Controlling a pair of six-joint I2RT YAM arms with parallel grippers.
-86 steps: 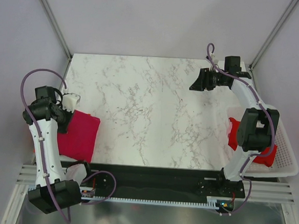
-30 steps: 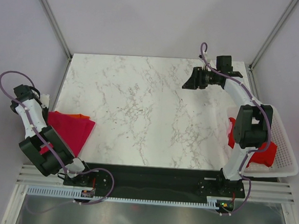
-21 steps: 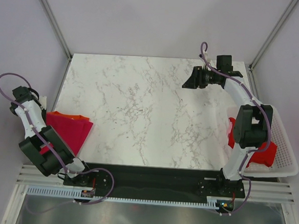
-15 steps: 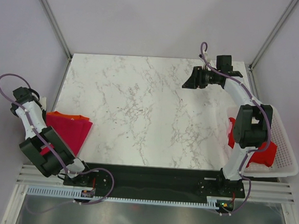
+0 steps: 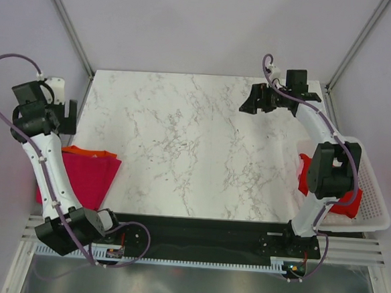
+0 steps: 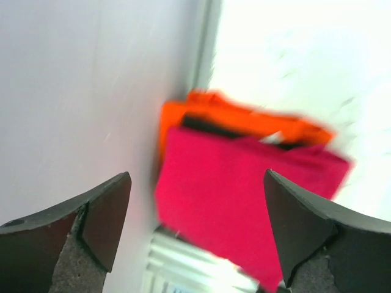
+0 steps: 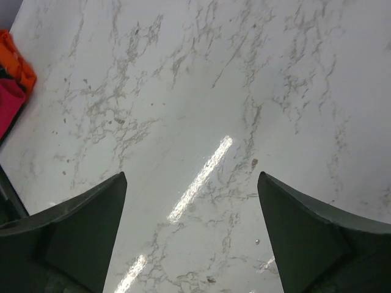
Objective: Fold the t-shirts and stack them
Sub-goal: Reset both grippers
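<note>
A stack of folded t-shirts lies at the table's near left edge, with a crimson-pink t-shirt point(image 5: 79, 177) on top. An orange one point(image 5: 91, 152) peeks out at the stack's far edge. In the left wrist view the pink shirt point(image 6: 244, 189) covers a black layer point(image 6: 204, 126) and the orange shirt point(image 6: 244, 117). My left gripper point(image 5: 63, 114) hangs above the stack, open and holding nothing point(image 6: 198, 226). My right gripper point(image 5: 250, 102) hovers open over bare marble at the far right point(image 7: 192, 238). A red t-shirt point(image 5: 331, 193) lies crumpled in the basket.
The white lattice basket point(image 5: 373, 199) stands at the right edge, partly behind my right arm. A grey wall and a metal post point(image 5: 86, 78) run close along the stack's left side. In the right wrist view the stack's corner point(image 7: 15, 67) shows at the far left.
My left arm has risen off the stack and swung toward the far left, its jaws opening wide and letting go of the pink shirt. My right gripper opened a little wider.
</note>
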